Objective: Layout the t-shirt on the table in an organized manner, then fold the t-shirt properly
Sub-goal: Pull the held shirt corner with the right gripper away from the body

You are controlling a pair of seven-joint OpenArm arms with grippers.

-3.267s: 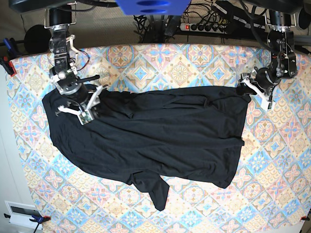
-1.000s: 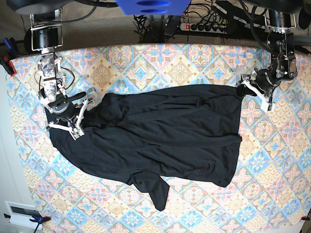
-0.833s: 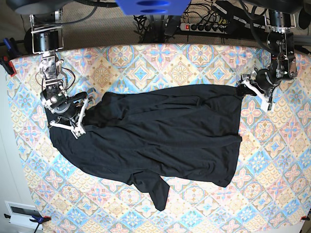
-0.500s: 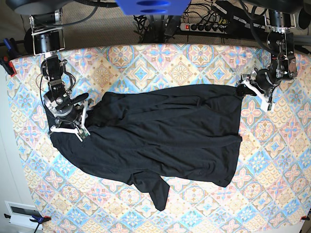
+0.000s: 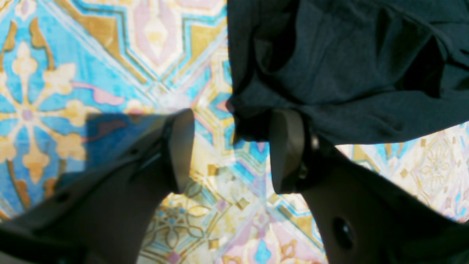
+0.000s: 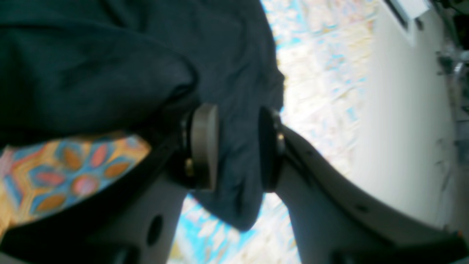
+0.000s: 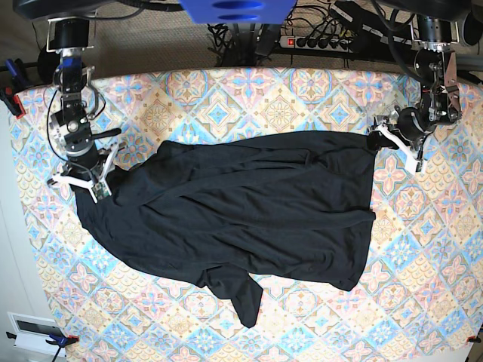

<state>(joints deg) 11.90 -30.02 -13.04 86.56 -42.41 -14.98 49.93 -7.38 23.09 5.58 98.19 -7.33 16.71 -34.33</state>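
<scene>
the plain black t-shirt of soft thin fabric (image 7: 241, 211) lies spread across the middle of the big table with its pastel blue, pink and yellow diamond-tile cloth (image 7: 302, 98), rumpled and creased, with one narrow flap (image 7: 245, 298) hanging toward the near edge. the right gripper (image 7: 79, 181) sits at the shirt's far-left corner in the base view. in the right wrist view its two round pads (image 6: 203, 146) stand apart with a fold of black cloth between them, and i cannot tell whether they touch the cloth; that picture is blurred and the pale side washes out. the left gripper (image 7: 392, 143) is at the opposite upper corner. its dark fingers (image 5: 179, 146) are about half open over bare tablecloth, and the shirt's edge bunches just past one fingertip. shadowed folds make the shirt's sleeves hard to pick out.
</scene>
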